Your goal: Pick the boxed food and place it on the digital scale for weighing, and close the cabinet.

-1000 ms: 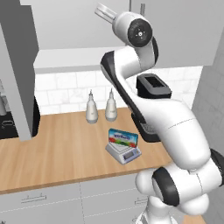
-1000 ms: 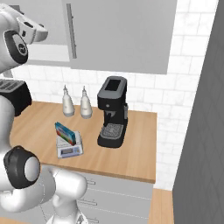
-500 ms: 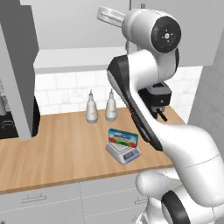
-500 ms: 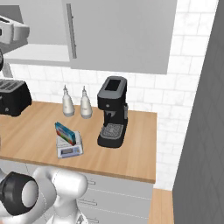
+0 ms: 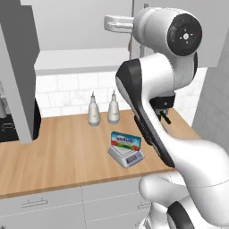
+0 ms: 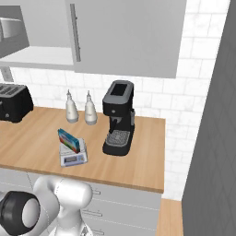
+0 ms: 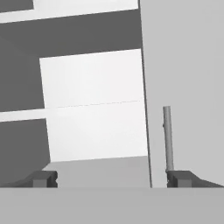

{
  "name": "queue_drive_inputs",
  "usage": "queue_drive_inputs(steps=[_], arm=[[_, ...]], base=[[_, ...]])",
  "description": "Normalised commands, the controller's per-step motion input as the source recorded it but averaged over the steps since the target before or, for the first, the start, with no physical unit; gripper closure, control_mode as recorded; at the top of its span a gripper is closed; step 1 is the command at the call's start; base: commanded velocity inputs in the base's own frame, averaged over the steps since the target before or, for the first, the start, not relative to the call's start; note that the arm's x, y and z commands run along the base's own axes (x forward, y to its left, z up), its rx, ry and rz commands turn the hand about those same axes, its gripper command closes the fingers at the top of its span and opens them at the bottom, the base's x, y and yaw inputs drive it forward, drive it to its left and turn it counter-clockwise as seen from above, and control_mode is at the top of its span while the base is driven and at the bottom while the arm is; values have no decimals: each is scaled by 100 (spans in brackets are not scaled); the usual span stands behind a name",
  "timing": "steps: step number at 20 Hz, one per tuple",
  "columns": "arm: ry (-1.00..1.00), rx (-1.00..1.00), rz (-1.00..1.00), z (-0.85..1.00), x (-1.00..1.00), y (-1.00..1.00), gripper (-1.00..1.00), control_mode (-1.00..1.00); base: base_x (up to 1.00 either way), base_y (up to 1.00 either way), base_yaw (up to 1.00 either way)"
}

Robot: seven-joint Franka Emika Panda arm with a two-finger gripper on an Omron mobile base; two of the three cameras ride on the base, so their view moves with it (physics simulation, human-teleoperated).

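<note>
The boxed food [image 5: 126, 140] [image 6: 69, 139], blue with a colourful label, lies on the light-grey digital scale [image 5: 129, 158] [image 6: 74, 159] on the wooden counter. My gripper [image 5: 108, 23] [image 7: 111, 179] is high up in front of the cabinet, far above the box, open with nothing between its fingertips [image 7: 43, 179]. The cabinet's left door [image 5: 18, 67] stands swung open, showing the white shelf [image 5: 80, 60] [image 6: 39, 57] [image 7: 94, 105]. Its right door [image 6: 124, 37] [image 7: 183, 87] is shut, with a vertical bar handle [image 6: 76, 32] [image 7: 166, 138].
Two pale bottles [image 5: 93, 112] [image 5: 113, 109] stand at the back of the counter [image 5: 67, 156]. A black coffee machine [image 6: 119, 117] is to the right of the scale. A black toaster [image 6: 14, 102] sits at the left. A grey wall [image 6: 212, 138] closes the right side.
The arm's upper joints have swung nearer to the left camera and out of the right base view. The hand stays up by the cabinet, still open. The box stays on the scale.
</note>
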Motion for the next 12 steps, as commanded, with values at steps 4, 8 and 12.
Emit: queue_drive_inputs(steps=[4, 8, 12], arm=[[0, 0, 0, -1, -41, -3, -100, -100], [5, 0, 12, -1, -41, 0, -100, -100], [15, 0, 6, -10, -16, 0, -100, -100]], base=[[0, 0, 0], [0, 0, 0], [0, 0, 0]])
